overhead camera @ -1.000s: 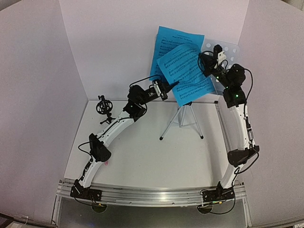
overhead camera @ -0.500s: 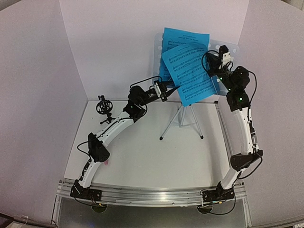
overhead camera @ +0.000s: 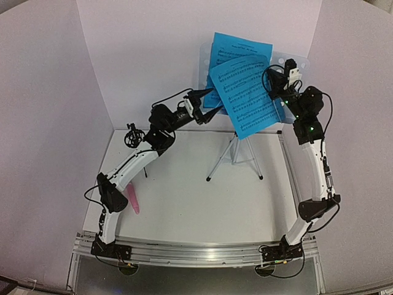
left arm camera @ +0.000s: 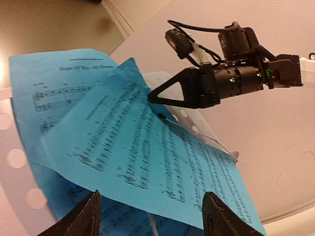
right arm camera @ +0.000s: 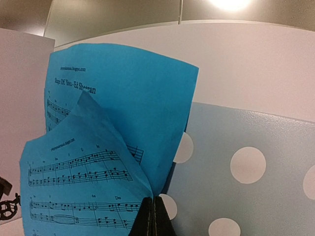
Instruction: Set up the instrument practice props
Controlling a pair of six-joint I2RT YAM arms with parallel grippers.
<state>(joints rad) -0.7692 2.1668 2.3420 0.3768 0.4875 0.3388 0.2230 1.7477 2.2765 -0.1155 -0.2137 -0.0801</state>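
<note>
Two blue sheet-music pages lean on the pale blue perforated music stand (overhead camera: 299, 64), which rests on a silver tripod (overhead camera: 236, 156). The back page (overhead camera: 241, 50) stands upright. The front page (overhead camera: 245, 98) is tilted across it. My right gripper (overhead camera: 272, 87) is shut on the front page's upper right edge; in the right wrist view its jaws (right arm camera: 154, 216) pinch the front page (right arm camera: 74, 182) before the stand (right arm camera: 256, 137). My left gripper (overhead camera: 215, 101) is open just left of the pages, holding nothing. Its fingers (left arm camera: 81, 219) frame the front page (left arm camera: 147, 157) from a short distance.
A pink stick microphone (overhead camera: 132, 198) lies on the table by the left arm's elbow. The small black tripod mic holder (overhead camera: 133, 138) stands at the back left. White walls close in the back and both sides.
</note>
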